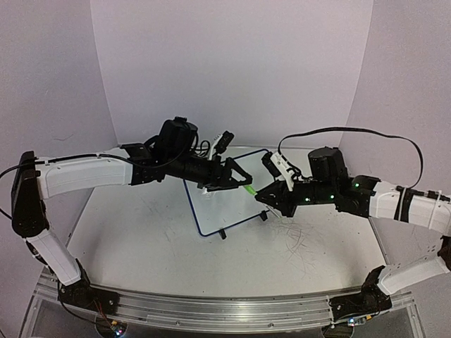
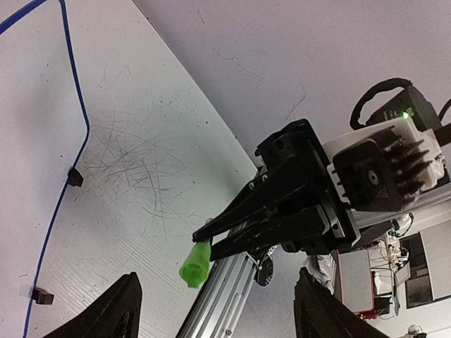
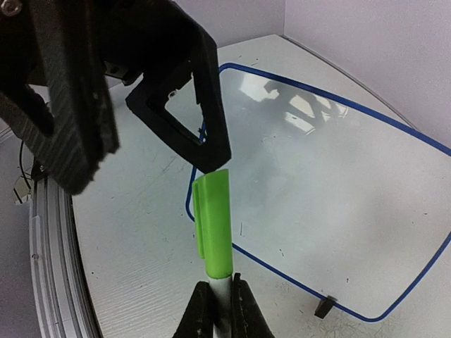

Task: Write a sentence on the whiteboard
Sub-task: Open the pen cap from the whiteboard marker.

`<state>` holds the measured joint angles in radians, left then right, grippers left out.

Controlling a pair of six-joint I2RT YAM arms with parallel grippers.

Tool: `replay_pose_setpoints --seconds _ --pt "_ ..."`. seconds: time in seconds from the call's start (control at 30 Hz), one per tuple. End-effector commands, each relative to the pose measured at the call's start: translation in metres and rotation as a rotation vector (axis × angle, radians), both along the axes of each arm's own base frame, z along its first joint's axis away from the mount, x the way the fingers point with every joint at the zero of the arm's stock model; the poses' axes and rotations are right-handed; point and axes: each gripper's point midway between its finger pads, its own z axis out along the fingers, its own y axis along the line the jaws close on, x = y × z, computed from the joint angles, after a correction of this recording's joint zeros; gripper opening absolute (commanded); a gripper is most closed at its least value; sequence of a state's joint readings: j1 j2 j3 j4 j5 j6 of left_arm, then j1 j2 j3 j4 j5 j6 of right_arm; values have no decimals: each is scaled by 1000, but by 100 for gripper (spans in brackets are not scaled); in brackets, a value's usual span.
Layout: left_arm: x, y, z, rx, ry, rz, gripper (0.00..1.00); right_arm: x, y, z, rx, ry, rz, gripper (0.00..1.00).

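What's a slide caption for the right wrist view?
Right gripper shut on green-capped marker; open left gripper at its cap, by blank whiteboard.

From the top we look down from above and behind, far enough back to take in the left arm, the right arm, the table and the whiteboard mid-frame. On the left wrist we sit low and close, facing rightward past our own fingers at the right gripper and its green-capped pen. On the right wrist we face the opposite way, nearer to that pen, with the left gripper large above it. All three views share the pen and part of the whiteboard's blue edge.
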<state>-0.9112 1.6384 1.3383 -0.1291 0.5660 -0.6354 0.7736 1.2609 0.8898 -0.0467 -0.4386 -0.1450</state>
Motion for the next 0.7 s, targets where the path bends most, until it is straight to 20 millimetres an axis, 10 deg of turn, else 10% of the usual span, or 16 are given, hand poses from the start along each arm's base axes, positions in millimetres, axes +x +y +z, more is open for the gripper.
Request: replay_pose_setpoints --seconds 0.0,0.67 --pt "2 -12 15 -43 2 -9 68 -1 12 21 27 -54 36 0" --pt "3 -6 7 23 -52 46 10 3 25 14 1 -40 13 0"
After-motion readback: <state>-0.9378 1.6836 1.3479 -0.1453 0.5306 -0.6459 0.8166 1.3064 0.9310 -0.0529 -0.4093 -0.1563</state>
